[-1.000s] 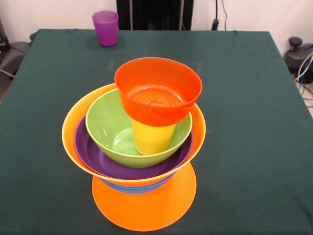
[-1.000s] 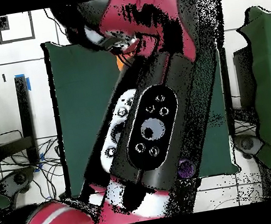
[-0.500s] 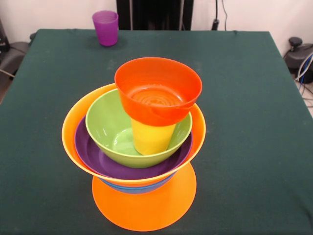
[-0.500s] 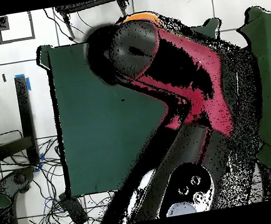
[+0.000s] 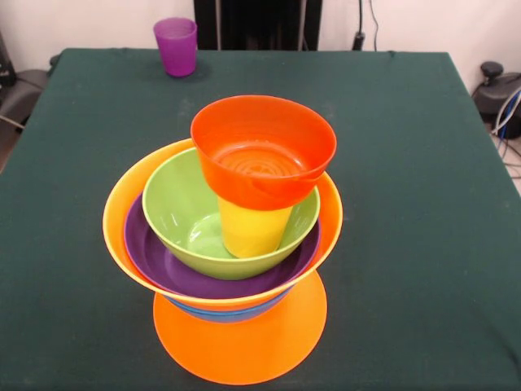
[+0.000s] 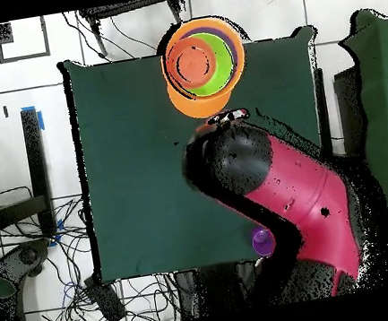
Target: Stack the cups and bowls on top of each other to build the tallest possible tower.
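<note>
The tower stands near the table's front edge on an upturned large orange bowl (image 5: 240, 346). Above it come a blue bowl (image 5: 216, 310), a second large orange bowl (image 5: 120, 213), a shallow purple bowl (image 5: 155, 259) and a green bowl (image 5: 181, 204). A yellow cup (image 5: 252, 230) stands in the green bowl and carries a small orange-red bowl (image 5: 262, 151). From overhead the tower (image 6: 203, 64) is uncovered. A purple cup (image 5: 176, 46) stands alone at the far edge, left of the middle. My gripper (image 6: 227, 116) shows only overhead, just short of the tower, at the arm's black end.
The red and black arm (image 6: 284, 190) lies across the table's lower right part in the overhead view, beside the purple cup (image 6: 263, 241). The green cloth (image 5: 407, 163) ends close in front of the tower's base.
Overhead, the arm has swung back off the tower, which it hid before and which now shows in full. In the front view no bowl or cup has moved.
</note>
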Controlling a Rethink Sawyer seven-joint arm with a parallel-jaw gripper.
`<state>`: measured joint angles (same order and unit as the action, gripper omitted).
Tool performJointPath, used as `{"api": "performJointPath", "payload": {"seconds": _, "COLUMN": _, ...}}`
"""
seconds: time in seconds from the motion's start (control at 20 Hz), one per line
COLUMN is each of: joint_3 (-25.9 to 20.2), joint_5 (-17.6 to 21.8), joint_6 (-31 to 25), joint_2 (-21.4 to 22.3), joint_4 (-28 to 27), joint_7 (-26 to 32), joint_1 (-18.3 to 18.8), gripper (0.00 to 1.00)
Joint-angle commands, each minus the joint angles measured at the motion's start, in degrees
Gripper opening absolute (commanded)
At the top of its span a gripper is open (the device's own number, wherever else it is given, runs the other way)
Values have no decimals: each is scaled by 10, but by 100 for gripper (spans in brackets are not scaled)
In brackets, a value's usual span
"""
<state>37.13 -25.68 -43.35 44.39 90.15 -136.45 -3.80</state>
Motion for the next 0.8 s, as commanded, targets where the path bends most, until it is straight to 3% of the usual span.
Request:
{"api": "performJointPath", "payload": {"seconds": 0.05, "joint_3": -125, "joint_5": 51, "joint_6": 61, "joint_2": 37, "joint_4": 184, "joint_7": 123, "joint_1": 22, "gripper": 100}}
{"api": "performJointPath", "payload": {"seconds": 0.8, "joint_3": -236, "joint_5": 96, "joint_6": 207, "joint_2": 69, "joint_4": 330, "joint_7": 74, "joint_1": 108, "gripper": 100}}
